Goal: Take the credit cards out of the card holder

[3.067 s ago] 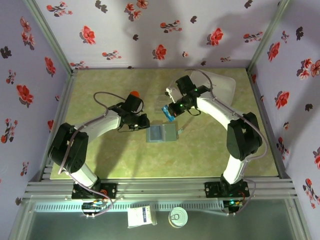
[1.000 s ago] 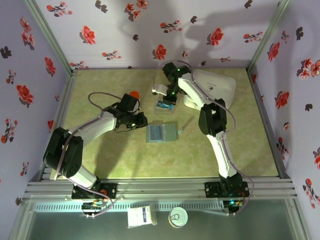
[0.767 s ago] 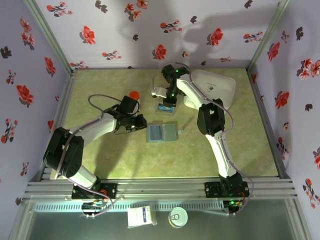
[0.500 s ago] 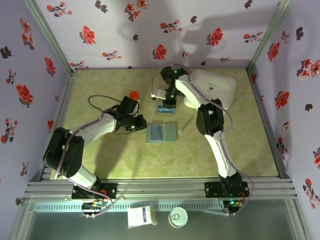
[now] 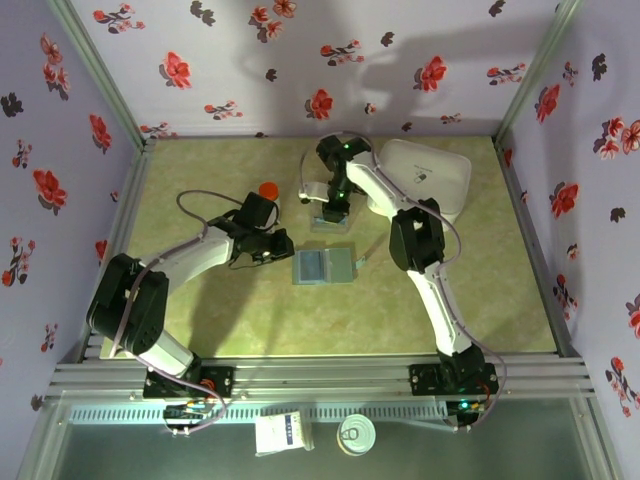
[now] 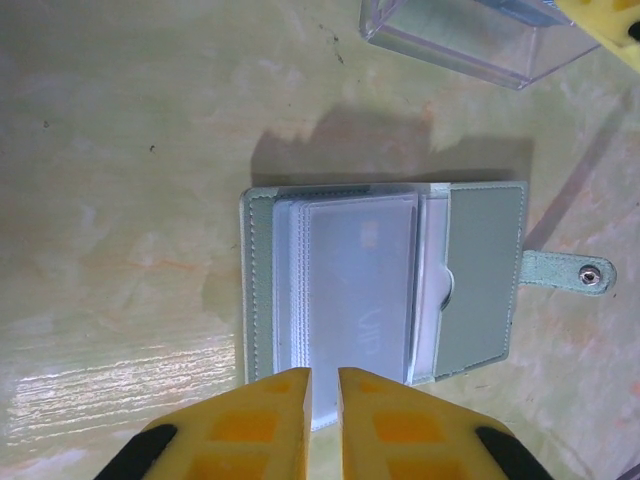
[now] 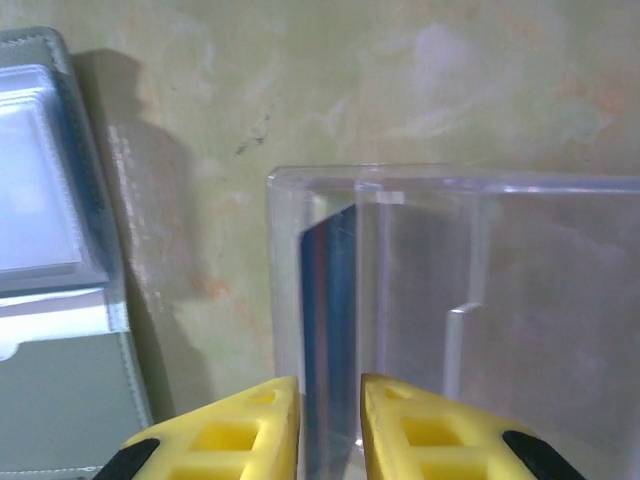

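Reading the table (image 5: 200, 310) from left to right, you have:

1. Small white bottle with a red-orange cap (image 5: 267, 189). It stands left of centre toward the far edge, partly behind the left gripper.

2. Left gripper (image 6: 322, 380). It sits low, just left of the table's middle, with its tips at the card holder's far-left corner. The yellow fingers are drawn almost together with a thin slit between them, and they hold nothing. They do not touch the holder.

3. Card holder (image 5: 324, 266). The grey-blue wallet lies open and flat at the middle of the table. Clear sleeves (image 6: 355, 290) are stacked on one panel, with faint lettering showing through the top one. The snap tab (image 6: 570, 272) sticks out from the other panel.

4. Clear stand (image 7: 500, 300). It stands upright just beyond the holder's far edge, close to it but apart.

5. Right gripper (image 7: 327, 400). It is directly over the stand's near end, with its arm reaching in from the right past the holder. The fingers are narrowed around the teal-blue credit card (image 7: 328, 310). The card stands on edge inside the stand against its near wall.

6. White lidded box (image 5: 430, 180). It sits at the far right corner, partly behind the right arm.
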